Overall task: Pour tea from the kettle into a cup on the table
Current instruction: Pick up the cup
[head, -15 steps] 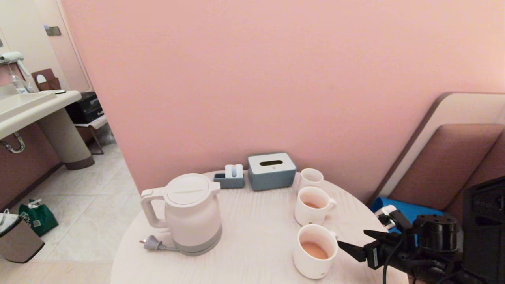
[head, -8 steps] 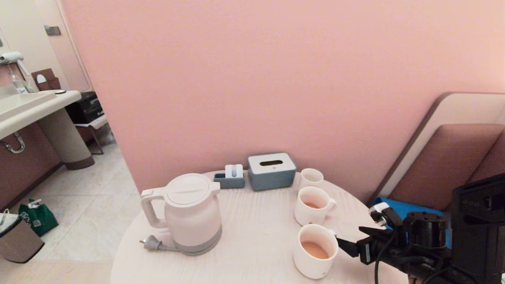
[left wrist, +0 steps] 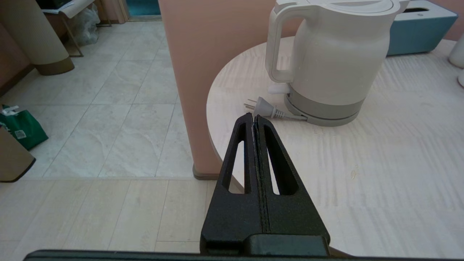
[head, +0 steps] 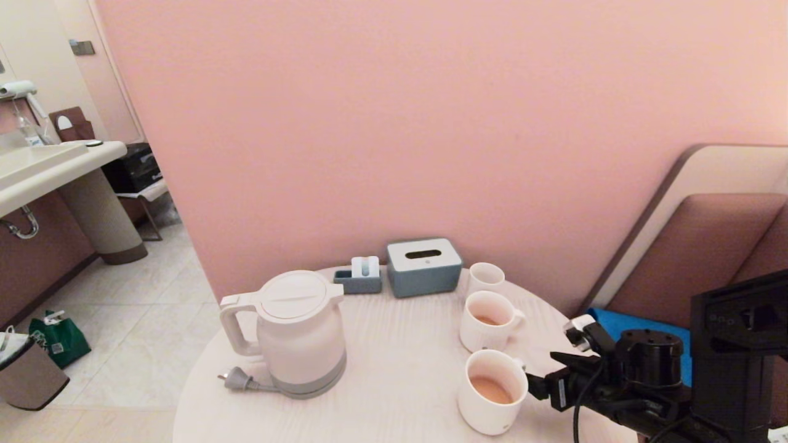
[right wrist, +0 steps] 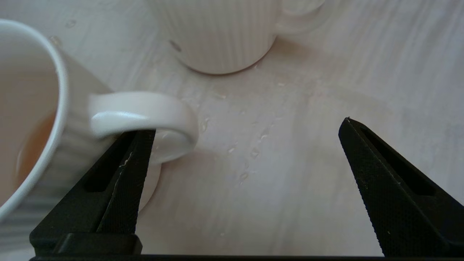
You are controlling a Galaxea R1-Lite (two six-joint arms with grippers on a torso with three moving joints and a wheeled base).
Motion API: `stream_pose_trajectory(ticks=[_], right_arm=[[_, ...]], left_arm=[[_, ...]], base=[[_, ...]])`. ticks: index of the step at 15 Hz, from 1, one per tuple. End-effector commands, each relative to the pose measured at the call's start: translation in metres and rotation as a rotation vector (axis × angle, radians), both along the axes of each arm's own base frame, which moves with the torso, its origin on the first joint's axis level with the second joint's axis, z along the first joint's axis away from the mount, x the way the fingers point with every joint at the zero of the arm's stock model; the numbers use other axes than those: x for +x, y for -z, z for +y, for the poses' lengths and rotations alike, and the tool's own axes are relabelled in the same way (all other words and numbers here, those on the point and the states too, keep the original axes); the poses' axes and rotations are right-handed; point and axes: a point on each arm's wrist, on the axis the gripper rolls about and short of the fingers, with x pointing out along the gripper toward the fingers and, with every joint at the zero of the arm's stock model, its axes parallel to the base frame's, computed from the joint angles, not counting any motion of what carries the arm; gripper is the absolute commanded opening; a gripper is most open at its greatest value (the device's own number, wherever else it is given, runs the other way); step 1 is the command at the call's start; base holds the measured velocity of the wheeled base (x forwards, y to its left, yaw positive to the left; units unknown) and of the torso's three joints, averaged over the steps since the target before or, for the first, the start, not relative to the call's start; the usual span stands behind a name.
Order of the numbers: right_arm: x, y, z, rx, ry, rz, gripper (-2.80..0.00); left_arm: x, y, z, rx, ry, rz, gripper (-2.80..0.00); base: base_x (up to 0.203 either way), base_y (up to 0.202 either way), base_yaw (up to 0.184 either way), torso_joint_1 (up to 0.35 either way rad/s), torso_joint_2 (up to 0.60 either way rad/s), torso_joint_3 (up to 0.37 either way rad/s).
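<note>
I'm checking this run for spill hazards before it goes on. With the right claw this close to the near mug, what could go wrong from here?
1. The open right claw has one finger under the near mug's handle; a sideways nudge could tip the mug and spill its tea.
2. Droplets on the table may let the mug slide.
3. The kettle cord's plug lies loose and could snag when lifted.

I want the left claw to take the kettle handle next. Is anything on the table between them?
Only the kettle's own plug lies on the table just ahead of the shut left claw. The kettle handle, above and beyond it, looks otherwise unobstructed.
</note>
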Motion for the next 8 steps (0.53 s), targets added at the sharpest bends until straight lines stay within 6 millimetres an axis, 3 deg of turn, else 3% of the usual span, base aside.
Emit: stream_pose_trajectory(ticks=[1, 8], right_arm=[[0.006, -0.001, 0.001, 0.003, 0.003, -0.047, 0.0], [0.012, 0.002, 0.016, 0.026, 0.009, -0.047, 0.0]], left_arm=[[0.0, 0.0, 0.0, 0.0, -0.001, 0.001, -2.8], [0.0, 0.0, 0.0, 0.0, -0.001, 0.001, -2.8]], base=[[0.0, 0.0, 0.0, 0.0, 0.0, 0.0], [0.0, 0.0, 0.0, 0.0, 0.0, 0.0]])
